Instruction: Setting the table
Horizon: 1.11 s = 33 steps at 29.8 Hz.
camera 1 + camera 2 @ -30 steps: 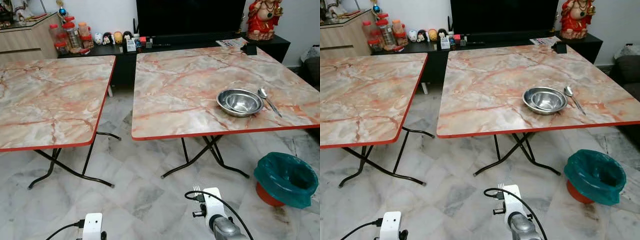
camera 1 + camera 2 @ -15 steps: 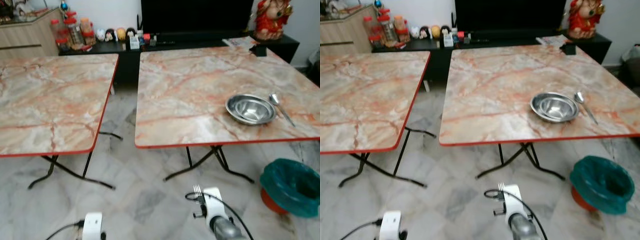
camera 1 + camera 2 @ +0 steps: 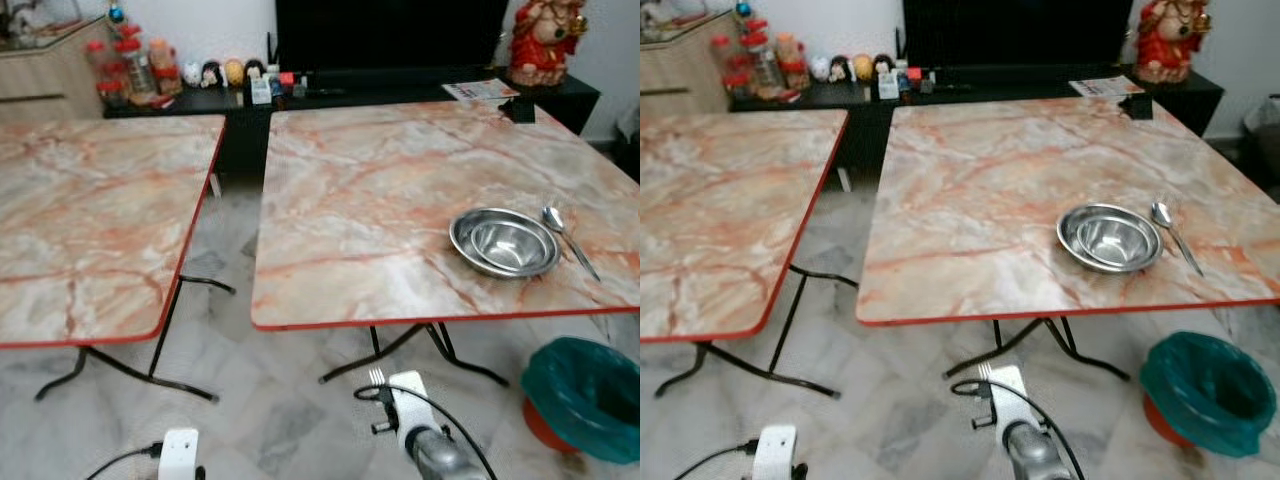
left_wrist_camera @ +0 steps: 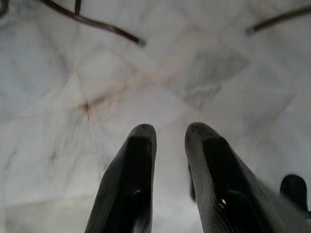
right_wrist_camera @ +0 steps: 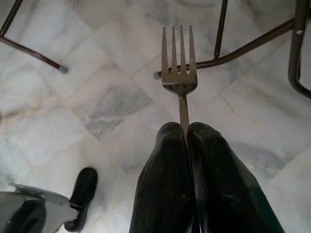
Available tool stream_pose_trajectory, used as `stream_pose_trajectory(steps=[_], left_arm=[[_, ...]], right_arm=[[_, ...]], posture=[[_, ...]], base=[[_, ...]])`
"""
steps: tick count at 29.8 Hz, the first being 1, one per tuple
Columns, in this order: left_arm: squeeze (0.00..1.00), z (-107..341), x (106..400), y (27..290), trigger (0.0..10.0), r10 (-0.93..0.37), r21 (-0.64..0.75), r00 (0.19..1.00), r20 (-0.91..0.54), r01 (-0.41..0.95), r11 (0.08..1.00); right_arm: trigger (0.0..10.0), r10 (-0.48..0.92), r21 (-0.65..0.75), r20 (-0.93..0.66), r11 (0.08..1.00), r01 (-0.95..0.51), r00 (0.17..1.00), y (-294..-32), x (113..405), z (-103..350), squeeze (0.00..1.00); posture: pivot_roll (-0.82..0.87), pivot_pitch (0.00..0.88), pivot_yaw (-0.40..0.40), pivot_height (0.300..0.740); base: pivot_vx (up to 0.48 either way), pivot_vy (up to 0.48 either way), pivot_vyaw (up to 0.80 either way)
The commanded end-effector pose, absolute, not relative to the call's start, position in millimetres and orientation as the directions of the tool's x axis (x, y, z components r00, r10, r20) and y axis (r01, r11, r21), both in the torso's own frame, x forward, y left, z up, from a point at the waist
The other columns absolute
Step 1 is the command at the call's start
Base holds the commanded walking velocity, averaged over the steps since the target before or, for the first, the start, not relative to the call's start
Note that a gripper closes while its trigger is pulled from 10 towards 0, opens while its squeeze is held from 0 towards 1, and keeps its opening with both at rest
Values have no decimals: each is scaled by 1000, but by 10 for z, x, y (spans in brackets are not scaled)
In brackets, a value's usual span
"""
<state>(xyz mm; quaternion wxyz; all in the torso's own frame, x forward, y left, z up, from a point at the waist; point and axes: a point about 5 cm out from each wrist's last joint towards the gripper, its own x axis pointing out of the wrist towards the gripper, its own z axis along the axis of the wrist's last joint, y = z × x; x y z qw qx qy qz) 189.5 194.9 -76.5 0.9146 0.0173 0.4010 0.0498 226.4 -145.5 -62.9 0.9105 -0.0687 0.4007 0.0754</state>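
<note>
A steel bowl (image 3: 503, 242) sits near the right front of the right marble-top table (image 3: 370, 180), and a spoon (image 3: 568, 236) lies just to its right. My right gripper (image 5: 187, 128) hangs low over the floor in front of that table, shut on the handle of a fork (image 5: 179, 68) whose tines point away from the fingers. The fork's tines (image 3: 377, 377) also peek out above the right wrist in the eye views. My left gripper (image 4: 170, 133) hangs over the marble floor, its fingers slightly apart with nothing between them.
A second marble-top table (image 3: 90, 210) stands to the left, with a floor gap between the two. A bin with a teal bag (image 3: 590, 395) sits on the floor at the right. Behind are a black TV stand (image 3: 250, 100) with jars, and a red statue (image 3: 545, 40).
The camera has moved forward and shifted, so both tables look nearer. The fork stays in the right gripper, and the bowl and spoon have not moved on the table.
</note>
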Motion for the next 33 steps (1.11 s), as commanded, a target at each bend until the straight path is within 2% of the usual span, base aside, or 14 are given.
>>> stream_pose_trajectory(steps=[1, 10, 13, 17, 33], left_arm=[[0, -827, 1773, 1975, 10000, 115, 93, 637, -762, -68, 993], [0, -832, 1763, 1988, 10000, 132, 114, 628, -767, -70, 991], [0, -837, 1745, 1996, 10000, 140, 113, 628, -766, -83, 990], [0, -840, 1739, 1991, 10000, 141, 113, 627, -766, -84, 990], [0, -838, 1745, 1994, 10000, 137, 117, 628, -766, -74, 990]], right_arm=[[10000, 77, -58, -744, 982, -179, 663, -1473, 2248, -639, 0], [10000, 71, -67, -739, 982, -178, 670, -1489, 2270, -625, 0], [10000, 89, -90, -750, 968, -234, 655, -1470, 2242, -644, 0], [10000, 101, -68, -742, 972, -225, 663, -1449, 2243, -640, 0], [10000, 138, -31, -717, 973, -229, 683, -1356, 2321, -586, 0]], posture=[[3, 0, 33, 740], [2, 0, 34, 740], [5, 0, 34, 740], [7, 0, 31, 740], [-1, 0, 45, 740]], base=[[0, 0, 0], [0, 0, 0], [0, 0, 471], [0, 0, 627], [0, 0, 0]])
